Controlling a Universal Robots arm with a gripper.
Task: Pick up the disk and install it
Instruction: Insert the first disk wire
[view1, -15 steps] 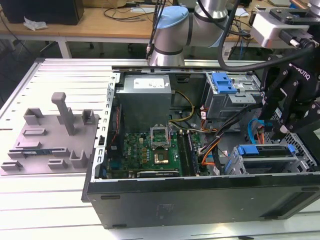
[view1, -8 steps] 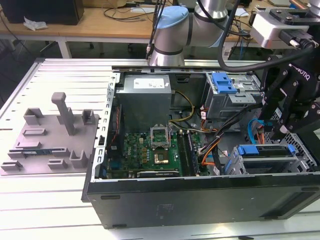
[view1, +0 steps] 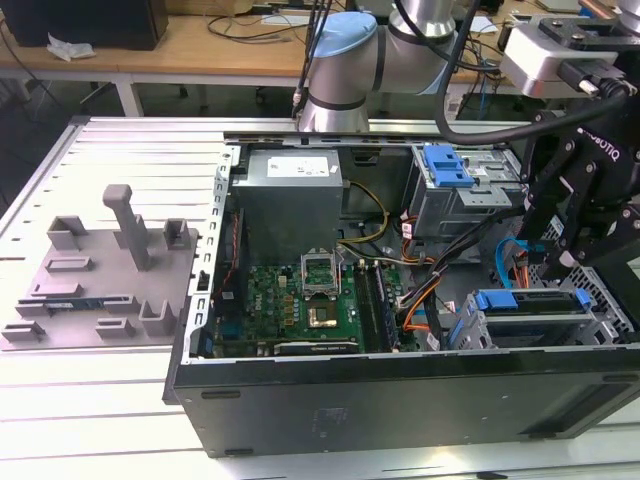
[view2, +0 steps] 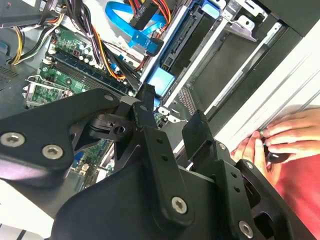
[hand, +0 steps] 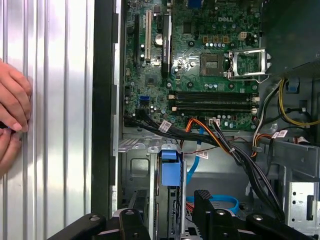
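Observation:
The disk stands on edge in the grey drive cage at the front corner of the open computer case, on the exterior view's right. Its bright blue bracket shows in both wrist views, with the blue end just beyond the fingertips. My black gripper hangs just above the disk. It is open, one finger on each side of the disk's line and a gap between finger and disk. Nothing is gripped.
Orange, black and blue cables run beside the cage. A blue latch on a grey metal cage and a grey power-supply box sit further back. A person's hand rests on the ribbed table by the case wall. A grey fixture lies left.

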